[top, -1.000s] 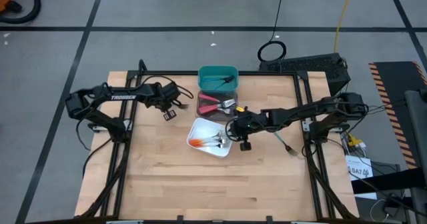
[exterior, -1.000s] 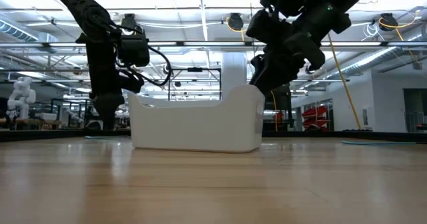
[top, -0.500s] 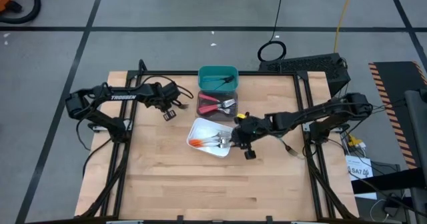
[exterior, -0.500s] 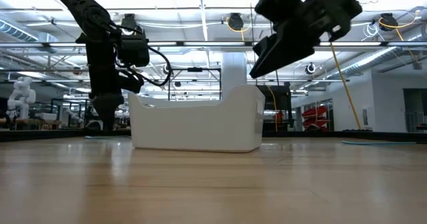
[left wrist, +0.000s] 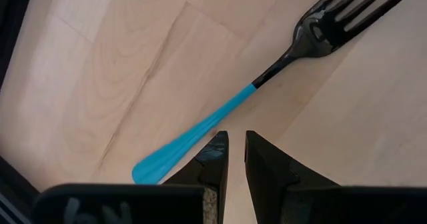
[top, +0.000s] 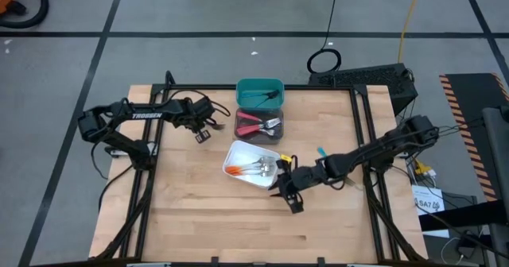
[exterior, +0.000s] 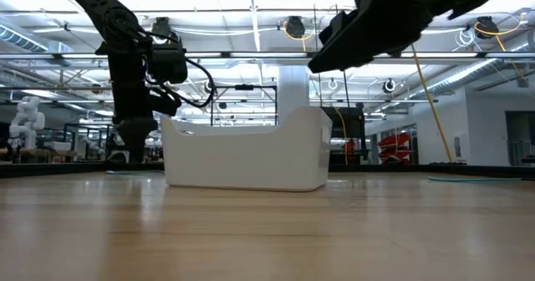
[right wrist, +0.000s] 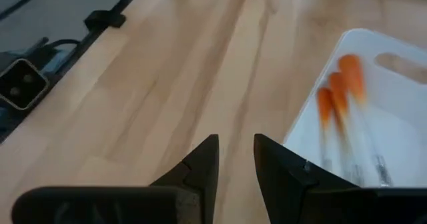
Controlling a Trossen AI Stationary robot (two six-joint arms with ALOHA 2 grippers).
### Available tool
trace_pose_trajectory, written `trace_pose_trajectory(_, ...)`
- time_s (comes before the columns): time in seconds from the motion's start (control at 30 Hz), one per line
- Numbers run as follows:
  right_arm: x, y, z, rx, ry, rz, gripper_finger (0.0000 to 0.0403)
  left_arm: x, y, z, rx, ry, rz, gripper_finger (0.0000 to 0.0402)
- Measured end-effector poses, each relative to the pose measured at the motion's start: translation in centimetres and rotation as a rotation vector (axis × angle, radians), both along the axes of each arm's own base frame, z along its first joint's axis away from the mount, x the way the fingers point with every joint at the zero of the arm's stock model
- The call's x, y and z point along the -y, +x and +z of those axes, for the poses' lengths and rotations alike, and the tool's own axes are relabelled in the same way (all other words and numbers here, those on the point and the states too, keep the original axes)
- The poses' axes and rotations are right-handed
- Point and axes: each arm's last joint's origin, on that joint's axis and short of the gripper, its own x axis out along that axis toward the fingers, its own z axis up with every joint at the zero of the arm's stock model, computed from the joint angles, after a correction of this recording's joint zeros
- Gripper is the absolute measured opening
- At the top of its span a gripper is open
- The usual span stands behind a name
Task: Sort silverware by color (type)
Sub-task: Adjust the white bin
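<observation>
Three bins stand in a row at the table's middle. The teal bin (top: pixel 259 93) holds blue-handled forks, the dark bin (top: pixel 258 125) red ones, and the white bin (top: pixel 250 164) orange ones (right wrist: pixel 337 94). My left gripper (top: pixel 203 130) hangs at the far left, pointing down, its fingers (left wrist: pixel 237 151) a narrow gap apart with nothing between them. Under it a blue-handled fork (left wrist: pixel 267 77) lies flat on the wood. My right gripper (top: pixel 282 186) hovers open and empty beside the white bin's near right corner (right wrist: pixel 235 151). Another blue fork (top: pixel 321 152) lies right of the white bin. My left gripper hangs with one fingertip (left wrist: pixel 215 147) over the blue fork's handle (left wrist: pixel 190 139), toward its free end. Whether the fingertip touches the handle I cannot tell. The fork lies flat on the table.
Bare wood spreads over the table's near half (top: pixel 238 227). A dark frame rail (top: pixel 374 211) runs along each side of the table. In the low view the white bin's wall (exterior: pixel 242 155) stands mid-table, and the right arm (exterior: pixel 376 30) hangs high above it.
My right gripper has swung from beside the dark and white bins toward the table's near edge and now stands off the white bin's near right corner. This has uncovered only the handle end of the blue fork to the right of the bins. Its finger gap is unchanged.
</observation>
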Motion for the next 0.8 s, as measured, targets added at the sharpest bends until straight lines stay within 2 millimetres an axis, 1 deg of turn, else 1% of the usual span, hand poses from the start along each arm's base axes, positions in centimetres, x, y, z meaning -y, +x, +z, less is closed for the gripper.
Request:
trace_pose_trajectory(0.13, -0.7, 0.0, -0.6, -0.007, -0.014, -0.042, 0.0089, 0.0, 0.0, 0.0, 0.005, 0.001, 0.008, 0.0053)
trace_pose_trajectory(0.27, -0.8, 0.3, -1.6, -0.030, -0.050, -0.102, 0.0089, 0.0, 0.0, 0.0, 0.009, 0.002, 0.011, 0.0053)
trace_pose_trajectory(0.43, -1.0, 0.7, -3.2, -0.067, -0.058, -0.110, 0.0089, 0.0, 0.0, 0.0, 0.011, -0.004, 0.040, 0.0055)
trace_pose_trajectory(0.57, -0.8, 1.0, -3.5, -0.061, -0.061, -0.115, 0.0089, 0.1, -0.1, 0.0, -0.001, -0.011, 0.039, 0.0071)
trace_pose_trajectory(0.8, -0.3, 0.7, -3.8, -0.105, -0.094, -0.178, 0.0089, 0.1, -0.1, 0.0, -0.001, -0.011, 0.039, 0.0100)
